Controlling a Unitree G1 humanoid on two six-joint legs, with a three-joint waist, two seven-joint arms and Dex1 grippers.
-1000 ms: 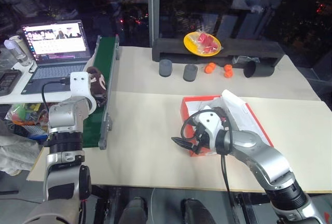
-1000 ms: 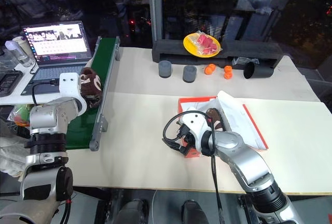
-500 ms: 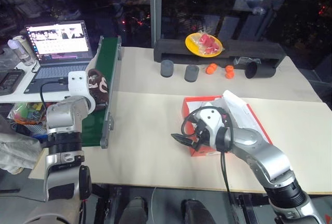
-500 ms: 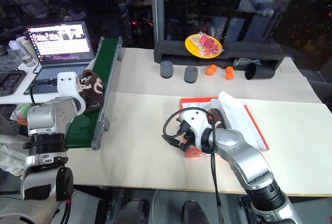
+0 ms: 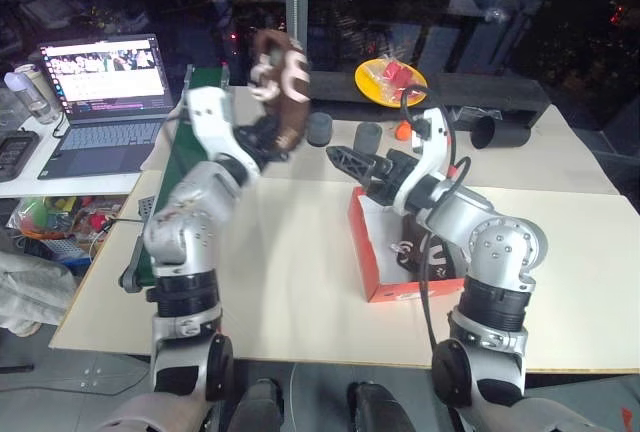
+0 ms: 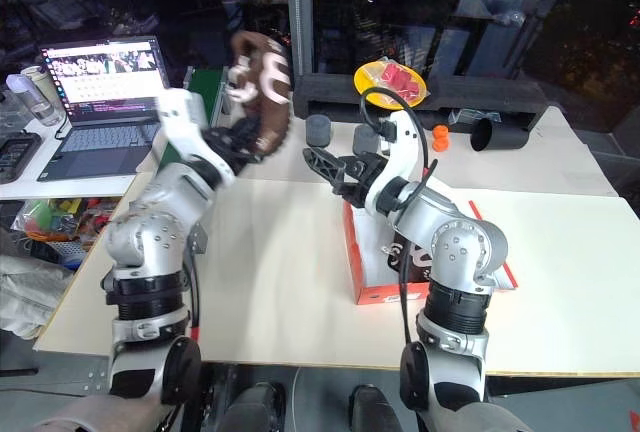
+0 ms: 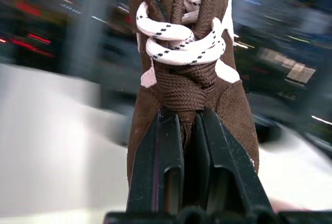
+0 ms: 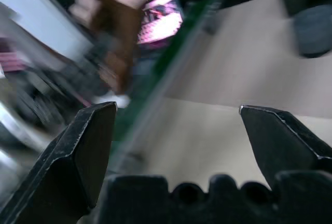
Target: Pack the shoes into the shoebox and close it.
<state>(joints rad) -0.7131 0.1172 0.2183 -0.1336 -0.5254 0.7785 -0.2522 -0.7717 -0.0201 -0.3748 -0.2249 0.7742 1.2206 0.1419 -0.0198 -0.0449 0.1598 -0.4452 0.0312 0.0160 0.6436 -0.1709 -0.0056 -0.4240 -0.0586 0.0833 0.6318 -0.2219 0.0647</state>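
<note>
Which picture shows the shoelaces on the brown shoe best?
The left wrist view: the brown shoe sits close up between the left gripper fingers, white laces clear. Both eye views show it small, held high. The right wrist view shows a brown blur.

Under the yellow plate [image 5: 372, 83] of red pieces runs a black foam bar [image 5: 500, 92] — two grey cylinders [image 5: 320, 129] and orange balls [image 6: 440, 133] lie before it.

Shoe [image 5: 283, 87] aloft in left gripper [image 5: 262, 139], above counter [image 5: 270, 282] left of shoebox [image 5: 375, 262]. Right gripper [image 5: 345, 160] over shoebox's left side, facing shoe. Laptop [image 5: 100, 92] far left. Plate [image 5: 372, 77] behind shoebox.
</note>
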